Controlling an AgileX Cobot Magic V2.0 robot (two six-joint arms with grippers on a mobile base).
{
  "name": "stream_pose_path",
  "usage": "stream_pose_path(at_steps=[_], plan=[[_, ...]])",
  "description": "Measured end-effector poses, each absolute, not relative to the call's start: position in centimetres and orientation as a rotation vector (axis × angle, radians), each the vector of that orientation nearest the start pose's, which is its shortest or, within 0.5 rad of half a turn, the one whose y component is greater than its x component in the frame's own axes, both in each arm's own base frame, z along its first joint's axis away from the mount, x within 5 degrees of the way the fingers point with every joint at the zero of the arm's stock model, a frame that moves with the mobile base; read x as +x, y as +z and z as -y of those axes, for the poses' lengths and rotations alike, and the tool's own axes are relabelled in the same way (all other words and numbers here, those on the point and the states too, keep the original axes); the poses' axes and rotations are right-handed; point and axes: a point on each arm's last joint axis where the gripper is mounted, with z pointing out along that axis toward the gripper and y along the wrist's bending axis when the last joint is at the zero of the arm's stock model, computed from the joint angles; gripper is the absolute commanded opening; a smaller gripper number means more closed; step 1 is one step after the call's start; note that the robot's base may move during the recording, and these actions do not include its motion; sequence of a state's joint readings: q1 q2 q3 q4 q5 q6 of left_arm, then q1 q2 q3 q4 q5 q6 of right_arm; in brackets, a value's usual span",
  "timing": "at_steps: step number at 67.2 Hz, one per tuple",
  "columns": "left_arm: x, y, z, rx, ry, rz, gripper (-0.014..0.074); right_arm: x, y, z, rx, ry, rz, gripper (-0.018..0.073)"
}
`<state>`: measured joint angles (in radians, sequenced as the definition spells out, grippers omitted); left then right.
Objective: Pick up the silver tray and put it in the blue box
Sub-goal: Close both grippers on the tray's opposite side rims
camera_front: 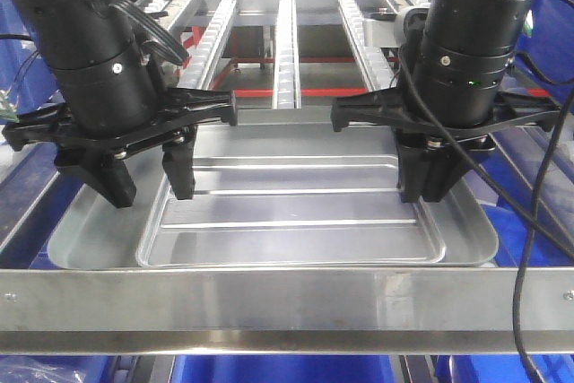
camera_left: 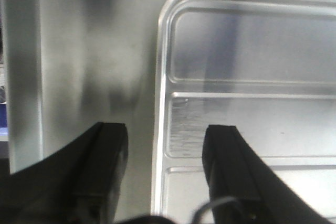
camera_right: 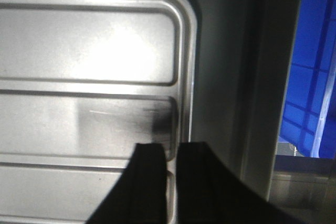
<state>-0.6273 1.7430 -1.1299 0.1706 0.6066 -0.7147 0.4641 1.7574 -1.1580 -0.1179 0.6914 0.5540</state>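
The silver tray lies flat on a metal bed, its two long ridges running left to right. My left gripper is open and straddles the tray's left rim: one finger is outside on the bed, the other over the tray. In the left wrist view the gripper stands over that rim. My right gripper is shut on the tray's right rim. In the right wrist view its jaws pinch the rim of the tray. Part of the blue box shows at the right, beyond the bed's side wall.
A flat steel frame bar with screws crosses the front. Roller conveyor rails run away at the back. The metal bed has raised side walls on the left and on the right. Black cables hang at the right.
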Motion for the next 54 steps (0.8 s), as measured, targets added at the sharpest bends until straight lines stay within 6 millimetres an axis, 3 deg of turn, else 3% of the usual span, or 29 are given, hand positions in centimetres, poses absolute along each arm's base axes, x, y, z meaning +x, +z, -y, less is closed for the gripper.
stream_pose_path(at_steps=[54], plan=[[29.28,20.34,20.05,0.049,-0.228,-2.705,0.0244,32.35,19.70,-14.92,0.033,0.138,-2.776,0.0310]])
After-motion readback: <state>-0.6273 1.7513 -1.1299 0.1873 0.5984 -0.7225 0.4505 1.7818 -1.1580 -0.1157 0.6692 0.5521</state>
